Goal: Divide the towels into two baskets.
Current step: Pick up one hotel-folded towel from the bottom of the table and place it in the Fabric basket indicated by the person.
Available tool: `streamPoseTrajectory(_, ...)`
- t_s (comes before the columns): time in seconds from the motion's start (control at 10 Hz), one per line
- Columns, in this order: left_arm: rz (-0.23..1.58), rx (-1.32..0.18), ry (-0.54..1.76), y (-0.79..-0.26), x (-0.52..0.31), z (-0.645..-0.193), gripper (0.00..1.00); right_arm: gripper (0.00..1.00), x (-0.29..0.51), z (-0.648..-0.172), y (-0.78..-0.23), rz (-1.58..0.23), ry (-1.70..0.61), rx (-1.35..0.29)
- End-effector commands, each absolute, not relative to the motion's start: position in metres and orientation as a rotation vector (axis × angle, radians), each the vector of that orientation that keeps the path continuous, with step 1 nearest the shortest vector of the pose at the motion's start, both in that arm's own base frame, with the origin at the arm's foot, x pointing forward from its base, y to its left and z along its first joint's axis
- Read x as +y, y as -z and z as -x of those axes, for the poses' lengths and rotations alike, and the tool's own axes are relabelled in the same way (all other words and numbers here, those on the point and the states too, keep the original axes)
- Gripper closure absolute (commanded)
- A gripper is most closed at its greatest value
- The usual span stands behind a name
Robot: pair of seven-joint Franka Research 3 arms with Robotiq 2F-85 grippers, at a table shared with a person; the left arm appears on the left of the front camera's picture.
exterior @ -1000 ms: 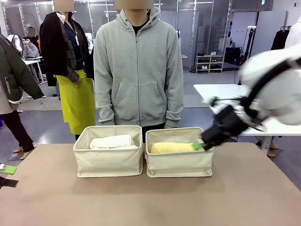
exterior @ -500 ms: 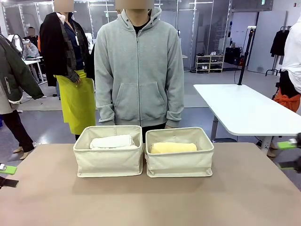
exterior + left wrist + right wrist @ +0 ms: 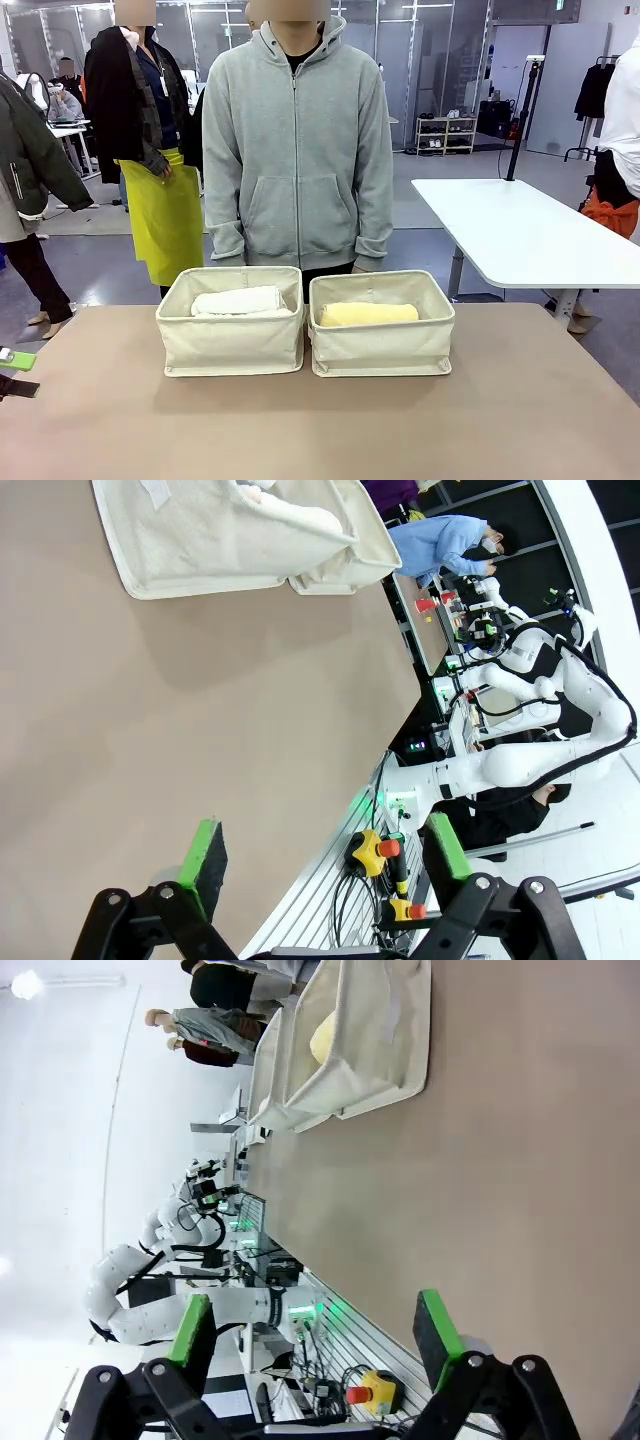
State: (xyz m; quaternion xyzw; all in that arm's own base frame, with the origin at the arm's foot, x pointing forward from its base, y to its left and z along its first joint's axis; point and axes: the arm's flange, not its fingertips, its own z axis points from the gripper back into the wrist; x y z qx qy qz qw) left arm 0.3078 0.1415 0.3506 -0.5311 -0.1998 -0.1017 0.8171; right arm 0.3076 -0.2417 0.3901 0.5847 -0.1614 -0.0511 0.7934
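Note:
Two cream canvas baskets stand side by side at the table's far middle. The left basket [image 3: 230,345] holds a white towel [image 3: 238,300]; the right basket [image 3: 380,348] holds a yellow towel [image 3: 368,314]. My left gripper [image 3: 12,372] peeks in at the far left table edge. In its wrist view the left gripper [image 3: 325,852] is open and holds nothing, well away from the left basket [image 3: 200,550] and its white towel [image 3: 300,515]. My right gripper [image 3: 313,1328] is also open with nothing in it, far from the right basket [image 3: 375,1050] and the yellow towel [image 3: 325,1035].
A person in a grey hoodie [image 3: 295,150] stands just behind the baskets, arms down. The tan tabletop [image 3: 320,430] stretches bare in front of the baskets. A white table [image 3: 520,235] stands off to the back right.
My right arm has pulled back from the right basket, moving right and out of the front view. The yellow towel stays in that basket. The left gripper has not moved.

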Motion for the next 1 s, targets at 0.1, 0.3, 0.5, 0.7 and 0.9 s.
streamPoseTrajectory(0.1,1.145,-0.445,0.218,-0.3533,0.1422,-0.3063,0.0,0.0,-0.2417,-0.3076,-0.3901,-1.257,0.11,-0.347)
streamPoseTrajectory(0.3,1.145,-0.445,0.218,-0.3533,0.1422,-0.3063,0.0,0.0,-0.2417,-0.3076,-0.3901,-1.257,0.11,-0.347)
streamPoseTrajectory(0.5,1.145,-0.445,0.218,-0.3533,0.1422,-0.3063,0.0,0.0,-0.2417,-0.3076,-0.3901,-1.257,0.11,-0.347)
streamPoseTrajectory(0.7,1.145,-0.445,0.218,-0.3533,0.1422,-0.3063,0.0,0.0,-0.2417,-0.3076,-0.3901,-1.257,0.11,-0.347)
streamPoseTrajectory(0.9,1.145,-0.445,0.218,-0.3533,0.1422,-0.3063,0.0,0.0,-0.2417,-0.3076,-0.3901,-1.257,0.11,-0.347)
